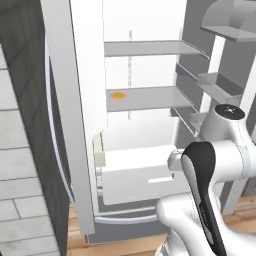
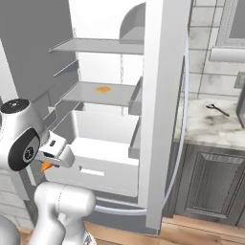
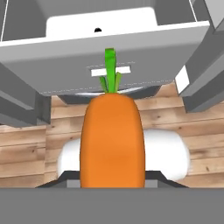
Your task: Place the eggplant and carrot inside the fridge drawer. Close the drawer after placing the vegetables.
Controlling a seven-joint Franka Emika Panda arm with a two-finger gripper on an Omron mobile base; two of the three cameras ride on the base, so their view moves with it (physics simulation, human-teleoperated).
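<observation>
my gripper [image 2: 48,165] is squeezed tight on the carrot [image 3: 112,140], holding it up in front of the fridge drawer [image 1: 145,182]. the drawer is pulled out. a small dark bit, maybe the eggplant [image 3: 97,30], peeks over its rim. the carrot's green stem points at the drawer's handle [image 3: 110,71].

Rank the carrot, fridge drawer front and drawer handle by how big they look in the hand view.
1. fridge drawer front
2. carrot, inflated by nearness to the camera
3. drawer handle
</observation>
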